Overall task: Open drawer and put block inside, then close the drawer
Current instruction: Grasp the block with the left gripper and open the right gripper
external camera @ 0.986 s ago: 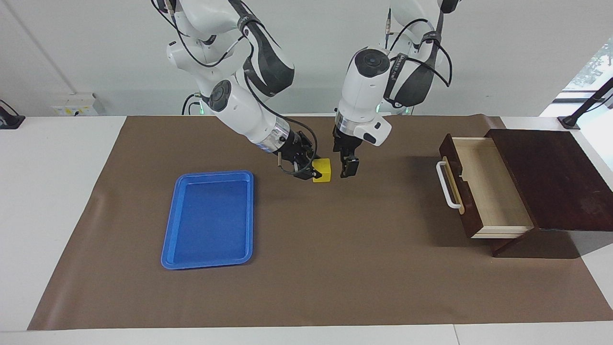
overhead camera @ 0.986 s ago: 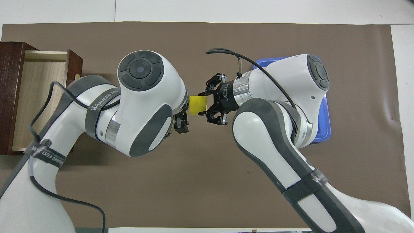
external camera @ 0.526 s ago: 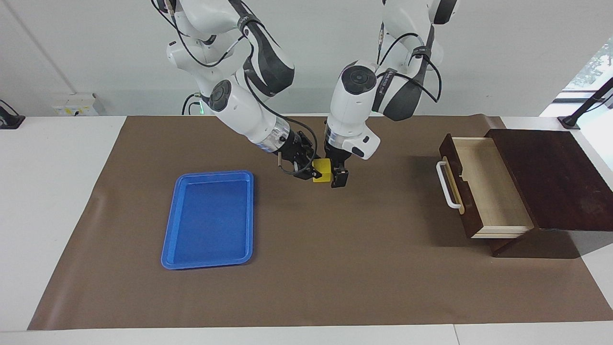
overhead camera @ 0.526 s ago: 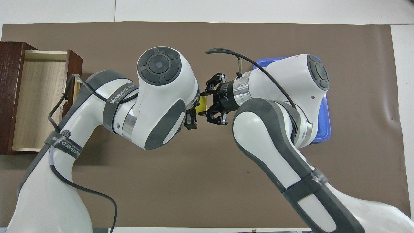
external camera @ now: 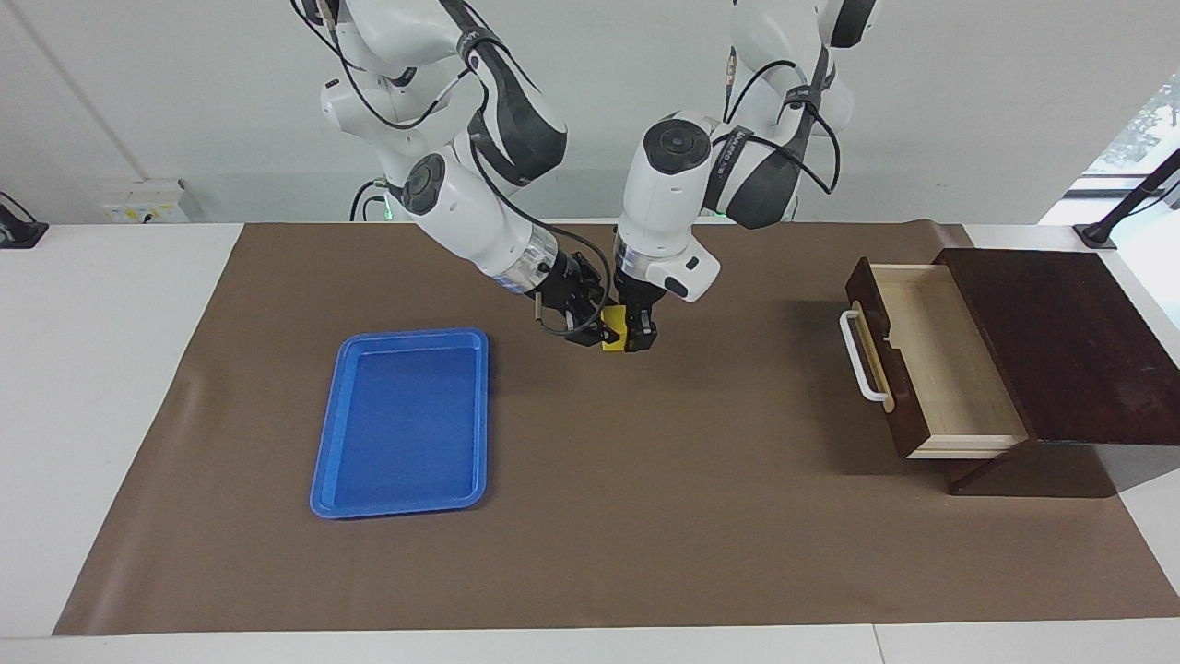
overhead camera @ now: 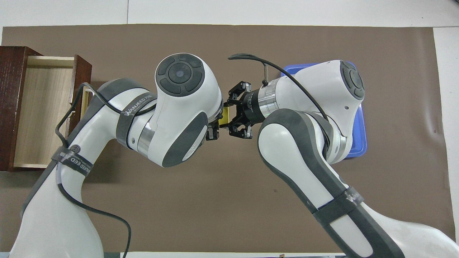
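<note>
Over the mat's [external camera: 645,516] middle, clamps the block [external camera: 612,329] aloft in the right gripper [external camera: 595,330], leaving the drawer-side half bare, seemingly for a handover. Meets it with the left gripper [external camera: 638,332], come in from 3 o'clock on the facing view's clock and set right at the block; cannot tell whether closed on it. Has the drawer [external camera: 940,360] pulled open at 3 o'clock of the block, pale inside empty and ready. Leaves the blue tray [external camera: 396,424] idle at 8 o'clock.
</note>
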You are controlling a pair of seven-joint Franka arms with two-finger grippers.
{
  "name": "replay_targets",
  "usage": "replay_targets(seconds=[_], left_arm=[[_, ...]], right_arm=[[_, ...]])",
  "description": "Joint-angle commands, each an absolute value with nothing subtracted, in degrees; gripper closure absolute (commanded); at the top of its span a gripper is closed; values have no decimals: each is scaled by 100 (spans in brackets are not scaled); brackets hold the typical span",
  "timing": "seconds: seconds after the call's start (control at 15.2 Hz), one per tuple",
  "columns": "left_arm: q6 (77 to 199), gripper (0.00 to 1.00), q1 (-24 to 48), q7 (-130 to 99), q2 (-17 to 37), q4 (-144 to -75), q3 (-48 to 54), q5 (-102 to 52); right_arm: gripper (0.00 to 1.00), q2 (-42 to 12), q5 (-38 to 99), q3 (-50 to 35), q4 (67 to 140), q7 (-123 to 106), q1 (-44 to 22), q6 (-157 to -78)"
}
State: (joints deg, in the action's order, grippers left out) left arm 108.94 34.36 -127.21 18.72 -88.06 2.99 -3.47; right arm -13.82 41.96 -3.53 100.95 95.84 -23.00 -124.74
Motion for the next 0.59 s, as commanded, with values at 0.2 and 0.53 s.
replay_targets(seconds=[0.2, 0.53], left_arm=[[10819, 100, 3516, -12771, 1898, -8736, 220, -290], [10443, 100, 3315, -12386, 1671, -8719, 150, -299]], right_arm=[[98, -1371, 4377, -369, 10072, 9703, -2285, -12480], [0, -1380, 4377, -369, 10037, 9703, -2224, -12393]])
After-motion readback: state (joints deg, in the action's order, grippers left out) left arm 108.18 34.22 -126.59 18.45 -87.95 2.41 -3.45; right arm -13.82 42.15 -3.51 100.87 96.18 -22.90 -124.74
